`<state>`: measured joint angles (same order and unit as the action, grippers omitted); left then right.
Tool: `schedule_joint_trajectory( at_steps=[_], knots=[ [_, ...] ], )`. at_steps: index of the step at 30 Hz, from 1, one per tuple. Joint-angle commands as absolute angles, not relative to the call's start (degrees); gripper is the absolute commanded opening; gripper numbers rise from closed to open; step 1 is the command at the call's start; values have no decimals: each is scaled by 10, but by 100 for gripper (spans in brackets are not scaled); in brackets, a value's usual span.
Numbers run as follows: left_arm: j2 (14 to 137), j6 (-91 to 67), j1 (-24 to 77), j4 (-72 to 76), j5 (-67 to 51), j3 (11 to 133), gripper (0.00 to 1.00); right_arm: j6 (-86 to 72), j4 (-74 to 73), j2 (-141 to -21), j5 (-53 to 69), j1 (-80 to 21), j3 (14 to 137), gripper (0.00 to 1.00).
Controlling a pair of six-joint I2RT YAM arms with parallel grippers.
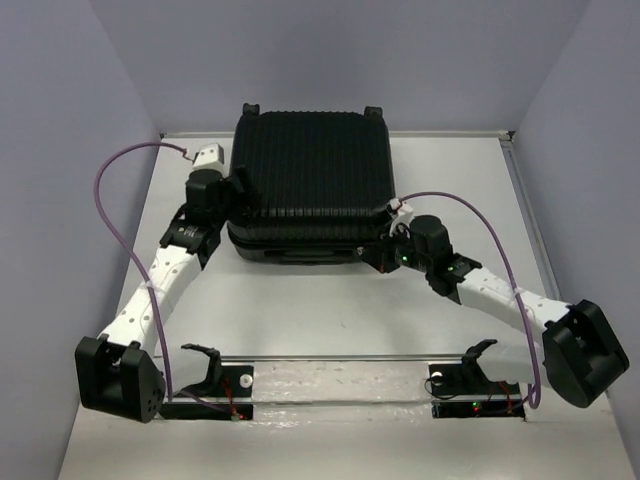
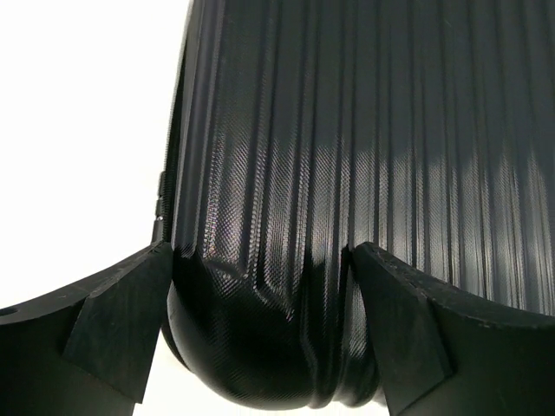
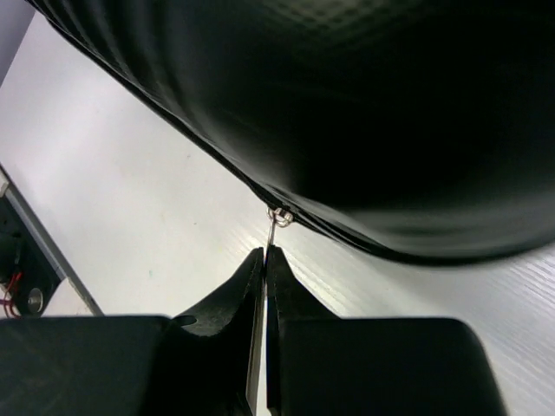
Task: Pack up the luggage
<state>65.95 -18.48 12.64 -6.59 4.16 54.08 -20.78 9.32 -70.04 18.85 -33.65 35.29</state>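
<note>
The luggage [image 1: 310, 170], a black ribbed hard-shell suitcase, lies flat and closed at the back middle of the white table. At its left edge, my left gripper [image 1: 240, 190] stands open. Its two fingers straddle a rounded corner of the shell [image 2: 347, 130], with the gripper [image 2: 262, 250] close against the ridges on both sides. My right gripper [image 1: 385, 240] is at the suitcase's front right corner. In the right wrist view it [image 3: 264, 251] is shut on the thin metal zipper pull [image 3: 271, 232], which hangs from the zip line under the dark shell [image 3: 390, 104].
The white table [image 1: 300, 310] stretches from the suitcase to a rail at the near edge carrying two black stands [image 1: 210, 360] [image 1: 478, 352]. Purple cables [image 1: 110, 200] loop off both arms. Lavender walls close in the left, right and back.
</note>
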Motion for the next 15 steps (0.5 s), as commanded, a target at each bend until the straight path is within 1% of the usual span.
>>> schedule_joint_trajectory(
  at_steps=[1, 2, 6, 8, 11, 15],
  knots=[
    [696, -300, 282, -13, -139, 530, 88, -202, 80, -657, 190, -331, 366, 7],
    [697, -316, 323, 1, -135, 539, 87, -200, 74, -643, 191, -323, 367, 7],
    [677, -330, 371, 6, -123, 573, 88, -196, 47, -607, 208, -261, 372, 7],
    [640, -324, 372, 1, -110, 579, 89, -197, 38, -595, 208, -238, 367, 7],
    [606, -297, 368, -73, -34, 599, 92, -211, 40, -591, 225, -232, 351, 7],
    [603, -263, 351, -107, -6, 594, 96, -246, 104, -590, 269, -232, 318, 7]
  ],
)
